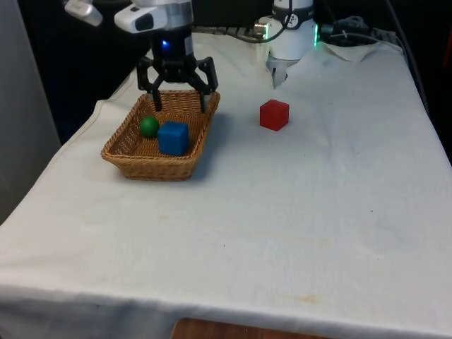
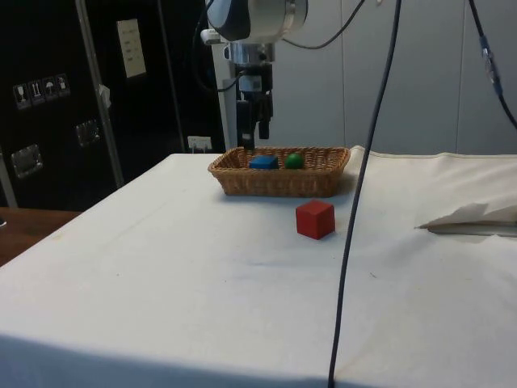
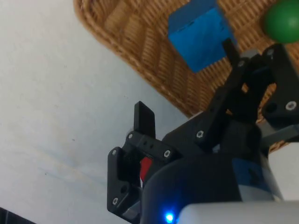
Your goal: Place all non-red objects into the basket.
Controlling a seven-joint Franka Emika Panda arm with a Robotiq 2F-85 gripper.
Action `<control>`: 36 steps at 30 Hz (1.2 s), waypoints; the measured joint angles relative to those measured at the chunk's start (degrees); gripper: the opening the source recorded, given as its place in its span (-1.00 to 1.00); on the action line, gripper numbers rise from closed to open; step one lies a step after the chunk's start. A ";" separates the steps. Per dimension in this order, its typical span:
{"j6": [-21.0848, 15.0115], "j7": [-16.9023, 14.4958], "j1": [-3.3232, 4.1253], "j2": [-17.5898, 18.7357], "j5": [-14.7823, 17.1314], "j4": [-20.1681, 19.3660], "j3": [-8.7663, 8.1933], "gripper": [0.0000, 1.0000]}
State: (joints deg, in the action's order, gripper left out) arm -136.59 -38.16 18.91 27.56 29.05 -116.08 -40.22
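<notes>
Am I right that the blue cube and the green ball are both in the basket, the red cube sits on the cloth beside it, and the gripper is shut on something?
Not quite. The gripper is open and holds nothing, as the front view shows, hovering above the basket. The rest holds: blue cube and green ball are inside, red cube on the cloth.

Arm: reaching down from above, wrist pointing straight downward.
Gripper (image 1: 176,95): hanging with fingers (image 1: 155,95) spread wide, gripping nothing.

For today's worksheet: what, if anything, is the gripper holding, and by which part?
Nothing. The gripper hangs open above the basket; the blue cube and green ball lie inside.
</notes>
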 measured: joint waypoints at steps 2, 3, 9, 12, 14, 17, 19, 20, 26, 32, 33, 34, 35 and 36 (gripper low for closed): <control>-0.40 0.34 0.23 -0.29 -0.23 -0.40 0.17 1.00; -1.09 0.86 0.63 -0.80 -0.52 -1.15 0.46 1.00; -2.81 2.86 1.66 -2.12 -1.72 -2.86 1.66 1.00; -3.32 3.72 1.95 -2.46 -2.23 -3.32 2.23 1.00; -3.90 4.64 2.23 -2.86 -2.75 -3.78 2.81 1.00; -4.70 6.02 2.58 -3.38 -3.67 -4.47 3.61 1.00; -5.27 7.45 2.92 -3.90 -4.64 -4.98 4.47 1.00; -5.27 7.45 2.92 -3.90 -4.64 -4.98 4.47 1.00; -6.13 9.45 3.21 -4.41 -5.96 -5.56 6.36 1.00; -6.76 10.20 3.38 -4.41 -6.19 -5.79 8.19 1.00; -6.88 10.31 3.44 -4.41 -6.25 -5.84 8.42 1.00; -7.22 10.43 3.50 -4.41 -6.36 -5.96 8.94 1.00; -7.45 10.49 3.55 -4.41 -6.36 -6.07 9.22 1.00; -7.62 10.49 3.61 -4.41 -6.36 -6.19 9.51 1.00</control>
State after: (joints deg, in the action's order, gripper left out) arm -144.21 -27.67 22.52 23.15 22.69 -122.27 -30.71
